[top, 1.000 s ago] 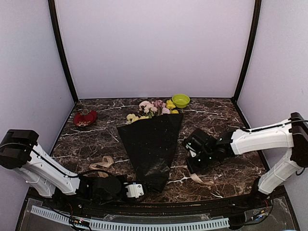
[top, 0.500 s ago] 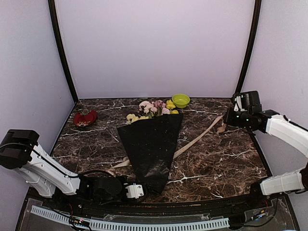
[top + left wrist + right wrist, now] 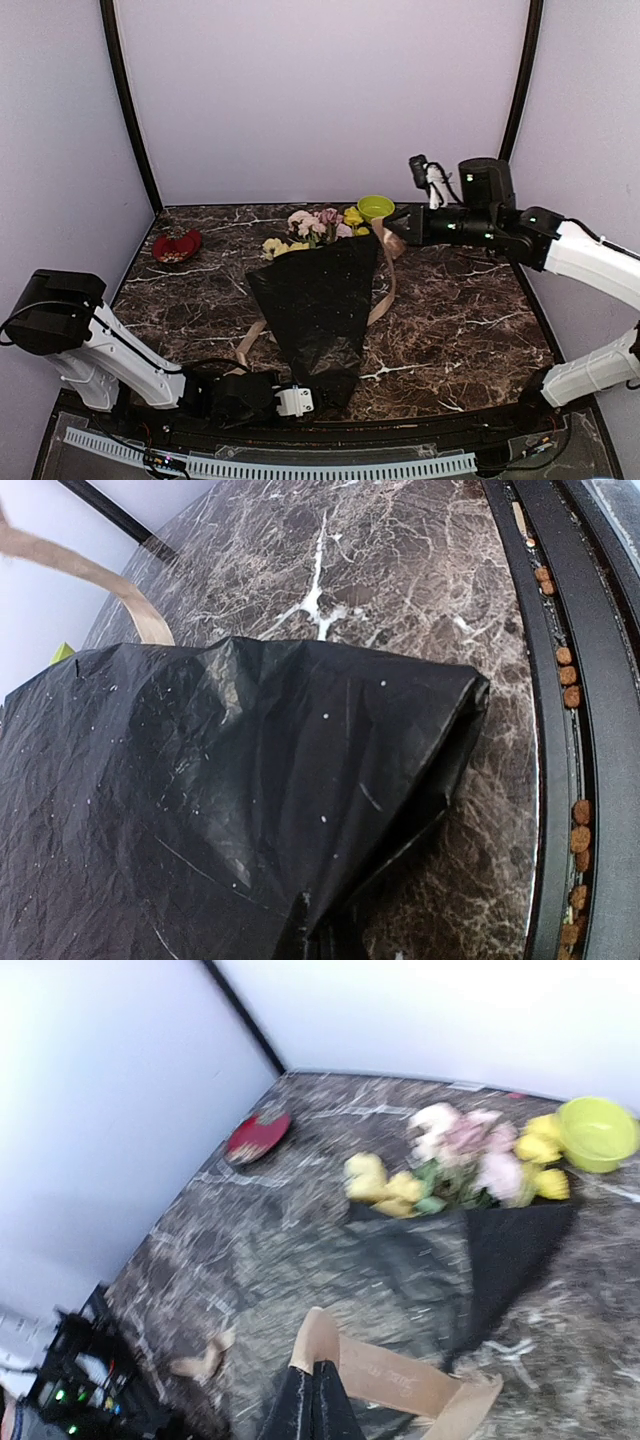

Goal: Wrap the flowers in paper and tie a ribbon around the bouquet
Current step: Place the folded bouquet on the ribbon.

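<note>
The bouquet lies in the middle of the table, with the flowers at the far end and the black paper cone narrowing toward the near edge. The right gripper, raised at the far right, is clamped on the ribbon. The ribbon drops along the cone's right side, passes under it and emerges on the left. The left gripper sits with jaws together at the cone's near tip; whether it pinches paper is unclear. 1 green bowl stands just beyond the flowers.
</note>
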Controlling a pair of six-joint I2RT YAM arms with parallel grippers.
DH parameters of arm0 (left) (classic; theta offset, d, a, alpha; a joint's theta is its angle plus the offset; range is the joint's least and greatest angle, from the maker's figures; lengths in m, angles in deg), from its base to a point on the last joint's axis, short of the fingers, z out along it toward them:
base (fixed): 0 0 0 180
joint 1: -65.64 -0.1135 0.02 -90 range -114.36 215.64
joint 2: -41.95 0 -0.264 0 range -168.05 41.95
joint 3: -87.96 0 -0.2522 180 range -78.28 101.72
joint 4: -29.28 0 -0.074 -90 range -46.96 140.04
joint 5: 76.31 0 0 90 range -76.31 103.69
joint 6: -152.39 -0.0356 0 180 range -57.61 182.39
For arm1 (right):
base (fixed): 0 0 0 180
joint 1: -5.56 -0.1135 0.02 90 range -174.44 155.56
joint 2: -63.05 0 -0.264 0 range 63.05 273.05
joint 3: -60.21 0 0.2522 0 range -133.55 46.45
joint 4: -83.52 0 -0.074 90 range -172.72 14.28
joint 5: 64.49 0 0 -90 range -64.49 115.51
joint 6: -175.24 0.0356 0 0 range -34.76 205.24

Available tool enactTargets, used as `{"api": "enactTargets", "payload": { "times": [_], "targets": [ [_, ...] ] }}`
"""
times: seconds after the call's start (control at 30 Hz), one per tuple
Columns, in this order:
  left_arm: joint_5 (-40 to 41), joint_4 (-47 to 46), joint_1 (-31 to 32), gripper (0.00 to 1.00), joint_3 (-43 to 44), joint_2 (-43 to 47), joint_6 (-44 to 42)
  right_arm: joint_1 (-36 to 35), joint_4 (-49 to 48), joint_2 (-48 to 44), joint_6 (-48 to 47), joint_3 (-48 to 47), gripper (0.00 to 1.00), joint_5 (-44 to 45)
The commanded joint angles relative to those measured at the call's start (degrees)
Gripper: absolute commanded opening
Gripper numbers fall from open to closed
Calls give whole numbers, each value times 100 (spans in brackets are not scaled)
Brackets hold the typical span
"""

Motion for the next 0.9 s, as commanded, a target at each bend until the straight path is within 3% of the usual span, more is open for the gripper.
{"api": "enactTargets", "payload": {
  "times": [0.0,0.27,0.53,0.6,0.73,0.87],
  "targets": [
    [-101,-56,31,0,175,-90,174,-961,-750,1078,-29,-403,0,-735],
    [-188,58,27,0,216,-190,310,-1628,-580,3475,-81,-1576,0,-1350],
    [-398,334,27,2,337,-85,610,-1646,-283,4681,73,-1906,0,-1127],
    [-490,505,31,14,395,44,765,-1638,-246,4830,119,-1878,0,-1059],
    [-748,1179,33,50,574,468,1139,-1567,-318,4920,280,-1721,0,-925],
    [-855,1737,21,73,609,1241,1636,-1470,-402,4982,407,-1567,0,-885]
  ]
}}
